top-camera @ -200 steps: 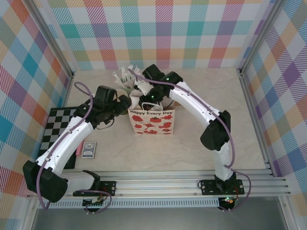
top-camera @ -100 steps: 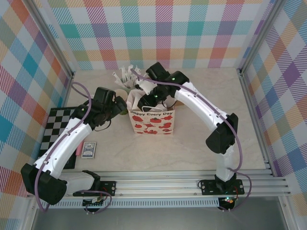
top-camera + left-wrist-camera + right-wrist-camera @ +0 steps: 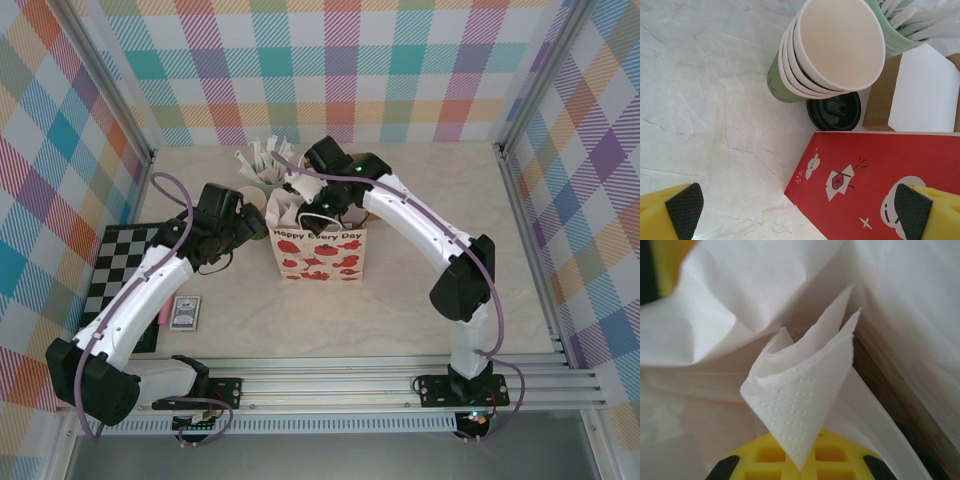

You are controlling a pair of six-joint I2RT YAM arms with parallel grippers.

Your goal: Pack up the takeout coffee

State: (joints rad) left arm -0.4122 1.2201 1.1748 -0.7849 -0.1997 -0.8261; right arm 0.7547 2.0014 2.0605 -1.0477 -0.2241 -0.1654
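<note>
A loose black lid lies between a stack of cream cups (image 3: 840,45) and the red gift bag (image 3: 880,185). My left gripper (image 3: 799,212) hangs open above the bag's corner, short of the lid and touching nothing. From the top view the left gripper (image 3: 252,225) sits just left of the bag (image 3: 318,255). Over the bag's mouth, my right gripper (image 3: 322,200) is shut on a white napkin (image 3: 805,405), which folds up from between the yellow jaws (image 3: 807,465).
A pale-green cup of white packets (image 3: 900,30) and a brown napkin box (image 3: 917,95) stand behind the bag. At the left lie a checkerboard (image 3: 120,270) and a card deck (image 3: 185,312). Checked walls close three sides.
The left arm has drawn back slightly to the left of the bag. The right wrist has shifted a little over the bag's mouth, with white paper now showing there.
</note>
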